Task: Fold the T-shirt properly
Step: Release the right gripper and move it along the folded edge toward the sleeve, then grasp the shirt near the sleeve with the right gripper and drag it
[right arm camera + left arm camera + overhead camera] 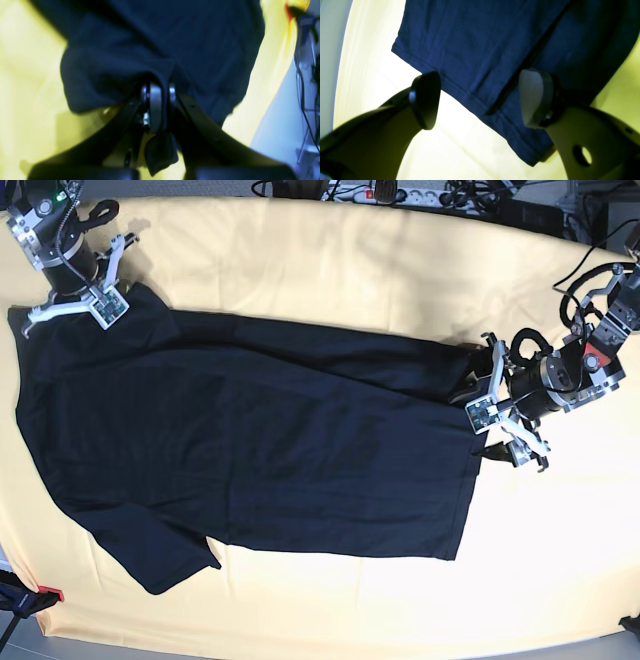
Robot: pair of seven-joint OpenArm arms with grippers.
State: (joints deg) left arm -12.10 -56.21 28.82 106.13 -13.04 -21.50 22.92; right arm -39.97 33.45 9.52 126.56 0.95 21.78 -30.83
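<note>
The dark navy T-shirt lies spread flat on the yellow cloth, sleeves toward the left and hem toward the right. My right gripper is at the shirt's far left top corner. In the right wrist view this gripper is shut on a pinched fold of the T-shirt, and a small flap hangs below the pads. My left gripper stands open at the hem's upper right corner. Its two pads straddle the stitched hem of the T-shirt without touching it, the left gripper hovering well above.
A power strip and cables lie beyond the table's far edge. A cable runs to the arm on the right. A small red marker sits at the near left corner. Bare yellow cloth surrounds the shirt.
</note>
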